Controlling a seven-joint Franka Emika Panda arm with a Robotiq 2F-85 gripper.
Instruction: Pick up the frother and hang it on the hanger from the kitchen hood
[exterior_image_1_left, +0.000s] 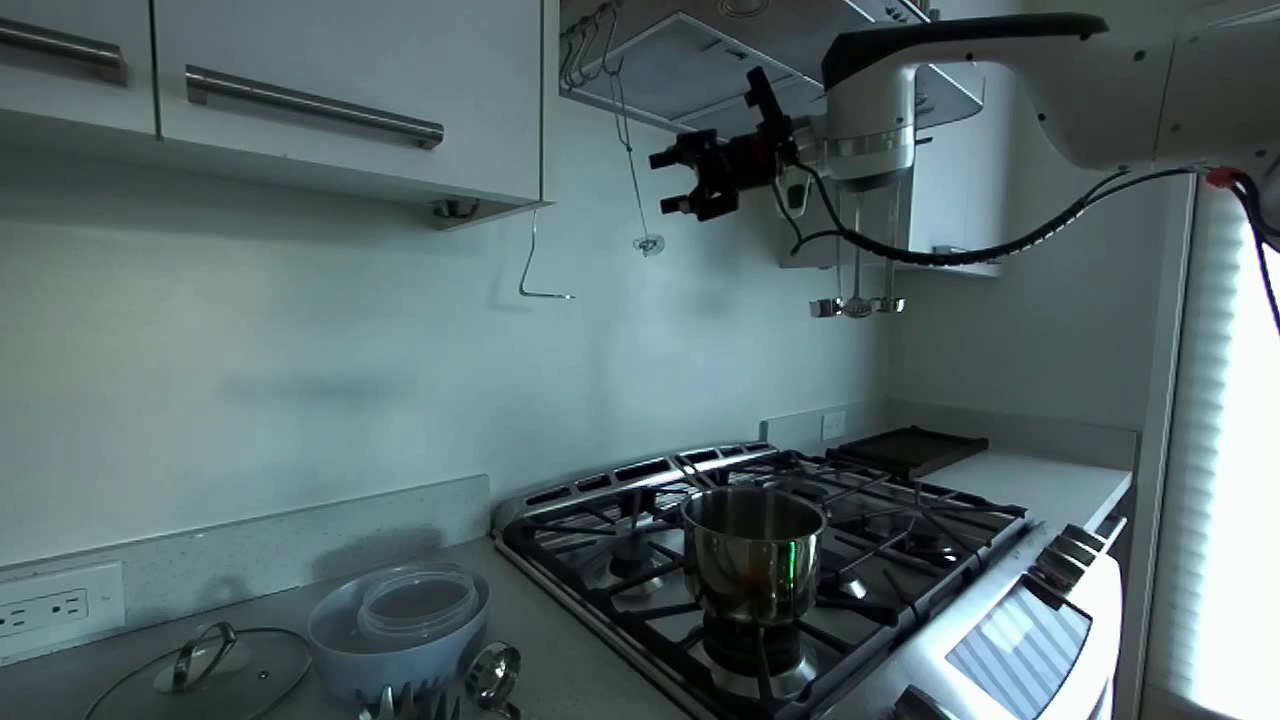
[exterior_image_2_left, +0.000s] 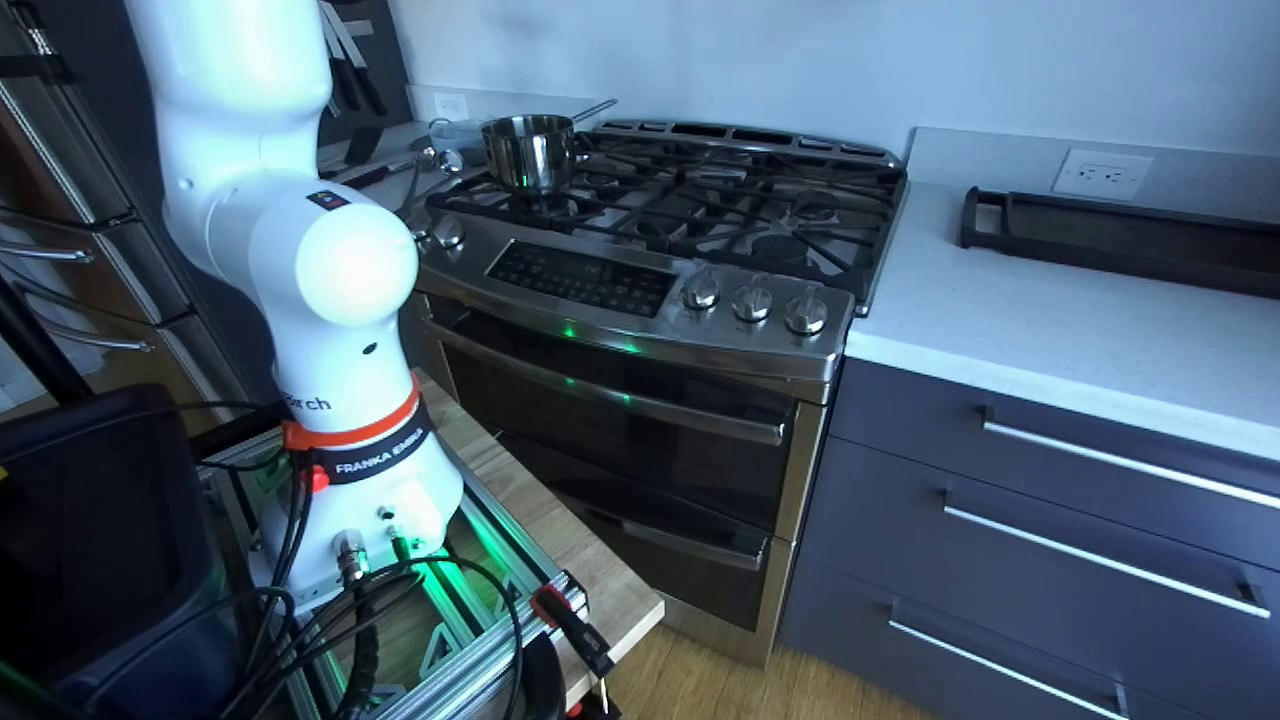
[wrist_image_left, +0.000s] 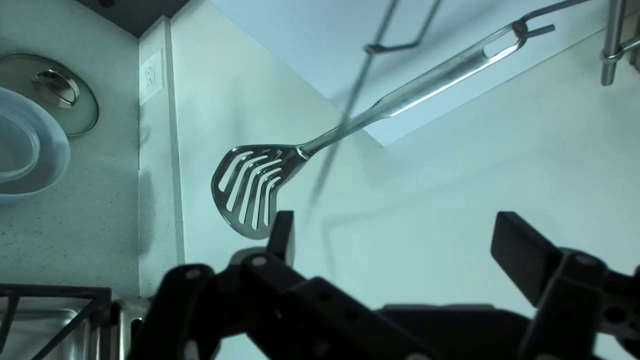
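The grey metal kitchen hood (exterior_image_1_left: 690, 75) is at the top in an exterior view, with several hooks (exterior_image_1_left: 580, 50) along its edge. The frother (exterior_image_1_left: 648, 243), a thin wire wand with a loop handle and small coiled end, hangs from one of these hooks. In the wrist view the frother (wrist_image_left: 361, 75) is a blurred wire slanting down above the jaws; its lower end fades out. My gripper (exterior_image_1_left: 668, 182) is just beside the wand in the exterior view; no contact shows. In the wrist view the gripper (wrist_image_left: 400, 240) is open with nothing between its fingers.
A slotted turner (wrist_image_left: 250, 192) hangs behind the wand. White cabinets (exterior_image_1_left: 345, 60) are beside the hood. More utensils (exterior_image_1_left: 857, 307) hang beyond the arm. A steel pot (exterior_image_1_left: 755, 555) stands on the stove (exterior_image_1_left: 620, 590). A bowl (exterior_image_1_left: 395, 650) and glass lid (exterior_image_1_left: 240, 675) are on the counter.
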